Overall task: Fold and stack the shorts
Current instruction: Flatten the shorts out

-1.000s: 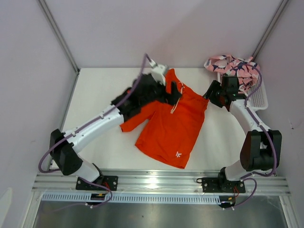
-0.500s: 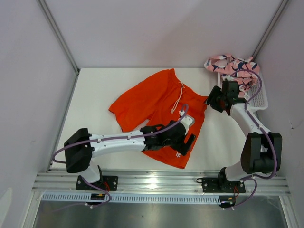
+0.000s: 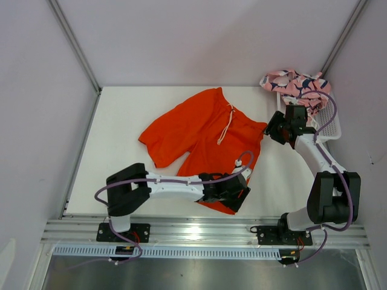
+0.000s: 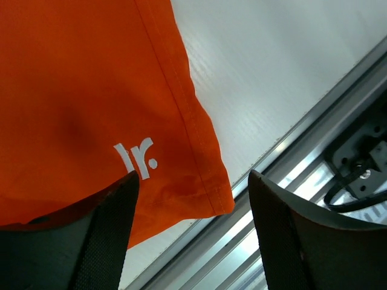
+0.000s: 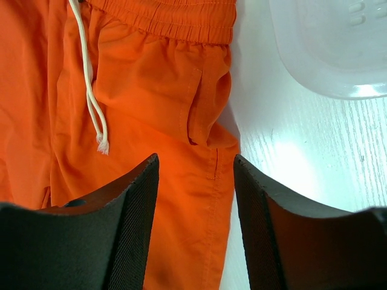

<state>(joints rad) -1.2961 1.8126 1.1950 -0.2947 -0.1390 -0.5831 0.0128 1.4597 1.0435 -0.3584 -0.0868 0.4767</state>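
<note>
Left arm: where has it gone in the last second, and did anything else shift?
The left tool swung back from the orange shorts' waistband to their near hem corner, open over the logo. The other leg, earlier under the arm, now lies spread. The right tool hardly moved, open by the waistband; the pink shorts stayed on the basket.

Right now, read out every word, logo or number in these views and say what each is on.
"lr." in white, near the hem corner of the orange shorts, left wrist view; first letter uncertain.
Nothing else readable: no text shows on the pink printed shorts, the white mesh basket or the aluminium rail.
</note>
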